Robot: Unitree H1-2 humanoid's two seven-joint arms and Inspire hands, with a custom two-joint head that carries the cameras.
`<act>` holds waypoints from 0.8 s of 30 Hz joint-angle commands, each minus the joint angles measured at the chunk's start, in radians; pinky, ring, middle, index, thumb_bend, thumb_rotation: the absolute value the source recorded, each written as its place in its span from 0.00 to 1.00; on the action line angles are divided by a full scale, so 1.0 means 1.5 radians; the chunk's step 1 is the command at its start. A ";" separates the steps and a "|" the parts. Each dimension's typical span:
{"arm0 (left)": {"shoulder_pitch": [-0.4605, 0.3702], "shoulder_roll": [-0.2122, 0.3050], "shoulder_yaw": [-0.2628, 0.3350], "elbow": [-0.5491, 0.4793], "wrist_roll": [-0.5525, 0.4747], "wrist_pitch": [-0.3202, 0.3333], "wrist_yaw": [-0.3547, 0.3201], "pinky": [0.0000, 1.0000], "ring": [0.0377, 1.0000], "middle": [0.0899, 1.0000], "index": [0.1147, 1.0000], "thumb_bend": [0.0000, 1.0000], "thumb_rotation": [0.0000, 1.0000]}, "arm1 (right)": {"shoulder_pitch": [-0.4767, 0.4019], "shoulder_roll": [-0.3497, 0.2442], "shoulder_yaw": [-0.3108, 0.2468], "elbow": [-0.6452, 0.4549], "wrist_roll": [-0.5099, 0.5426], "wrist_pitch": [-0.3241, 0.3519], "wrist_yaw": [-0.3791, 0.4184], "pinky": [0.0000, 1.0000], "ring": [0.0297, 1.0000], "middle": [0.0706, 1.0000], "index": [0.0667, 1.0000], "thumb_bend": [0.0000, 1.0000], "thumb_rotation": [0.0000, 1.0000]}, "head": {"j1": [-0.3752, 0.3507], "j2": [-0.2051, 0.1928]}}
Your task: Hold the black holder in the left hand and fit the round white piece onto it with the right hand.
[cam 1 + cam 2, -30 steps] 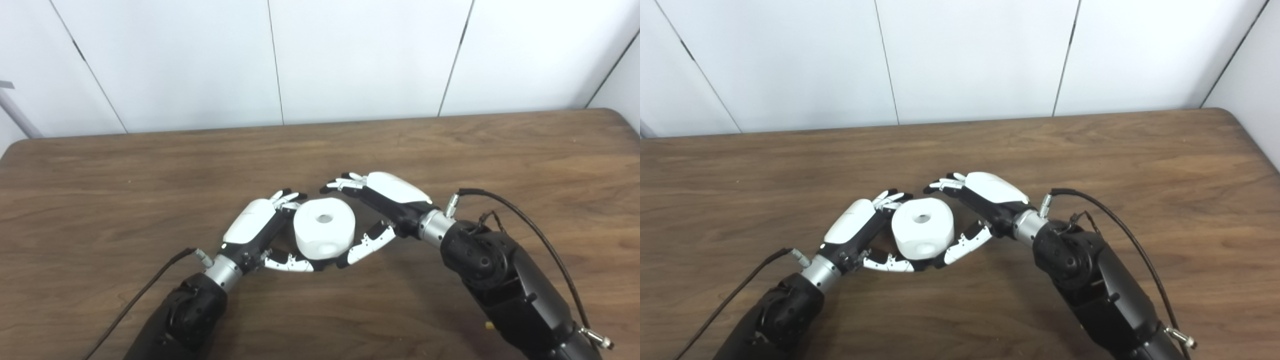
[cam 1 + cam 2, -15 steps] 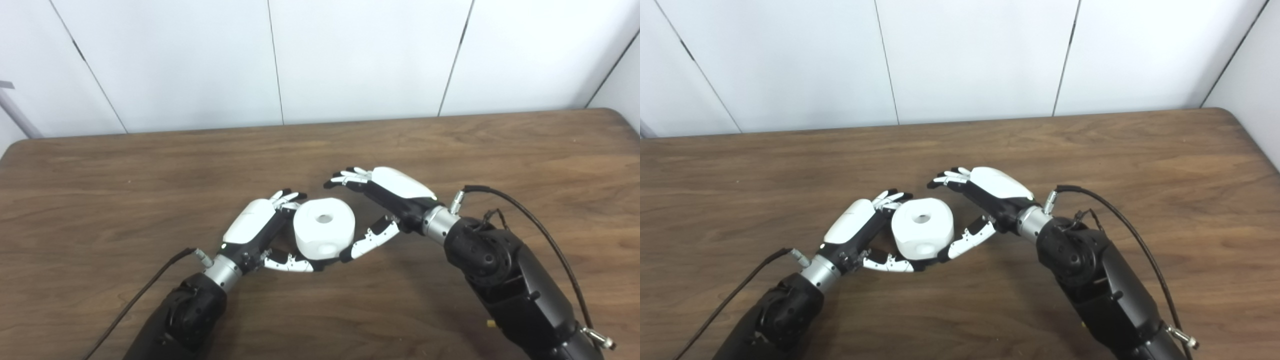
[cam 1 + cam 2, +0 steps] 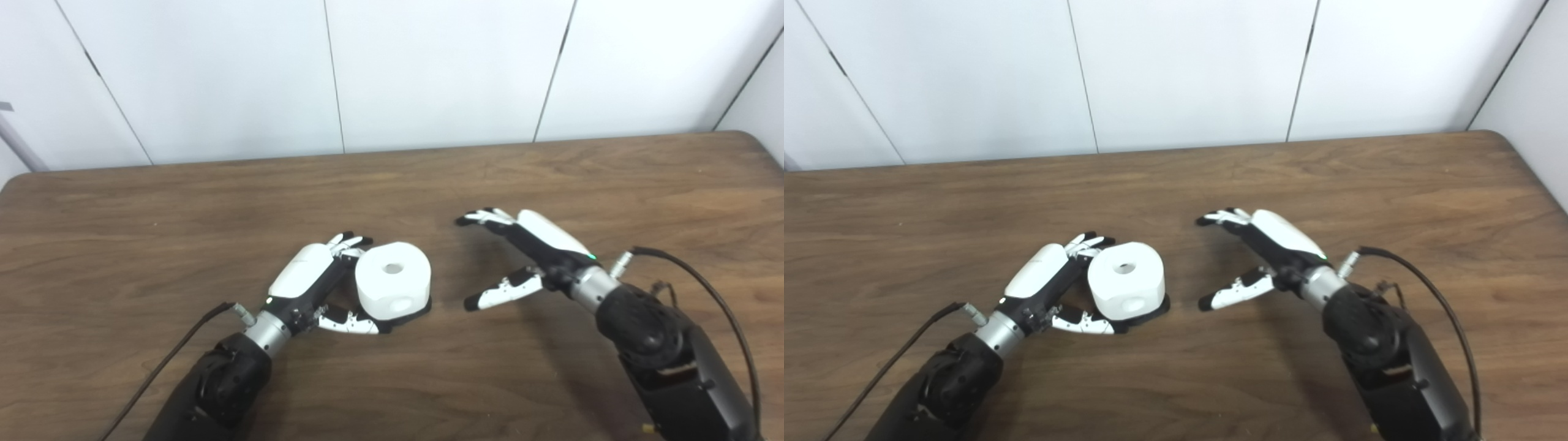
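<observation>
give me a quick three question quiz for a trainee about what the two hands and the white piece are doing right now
1. True or false: the right hand is gripping the round white piece.
2. What does the round white piece rest on? A) the bare table B) the black holder C) the right hand
3. Fill in: the left hand has its fingers around the ____ side of the assembly.

Key
1. False: it is open, clear of the piece, above the table.
2. B: the black holder shows as a dark rim beneath it.
3. Left.
</observation>
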State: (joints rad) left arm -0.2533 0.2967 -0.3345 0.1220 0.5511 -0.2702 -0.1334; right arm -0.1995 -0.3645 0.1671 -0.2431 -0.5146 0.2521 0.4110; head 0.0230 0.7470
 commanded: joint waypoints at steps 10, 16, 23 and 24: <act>-0.007 0.019 0.008 -0.012 0.001 0.005 -0.019 1.00 0.91 0.68 0.41 0.52 0.05 | 0.037 0.005 -0.047 -0.020 0.072 -0.024 -0.054 0.88 0.99 0.97 0.91 0.67 0.57 | -0.011 -0.007; -0.009 0.023 0.013 -0.007 0.004 0.007 -0.023 1.00 0.91 0.69 0.42 0.52 0.05 | 0.057 0.024 -0.044 -0.040 0.085 -0.007 -0.069 0.90 0.99 0.97 0.91 0.66 0.51 | -0.017 -0.006; -0.011 0.029 0.007 -0.043 0.022 0.073 -0.072 1.00 0.94 0.86 0.72 0.95 0.19 | 0.054 0.065 -0.047 -0.046 0.093 0.001 -0.091 0.91 0.98 0.97 0.92 0.64 0.47 | -0.019 -0.005; -0.012 0.030 0.006 -0.046 0.023 0.079 -0.077 0.98 0.95 0.90 0.81 0.98 0.22 | 0.052 0.071 -0.049 -0.044 0.099 0.004 -0.093 0.90 0.97 0.98 0.92 0.64 0.46 | -0.019 -0.005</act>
State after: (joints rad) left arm -0.2544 0.3131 -0.3240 0.0619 0.5544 -0.1884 -0.2224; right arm -0.0899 -0.2659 0.1064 -0.2738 -0.3837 0.2674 0.2977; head -0.0046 0.7394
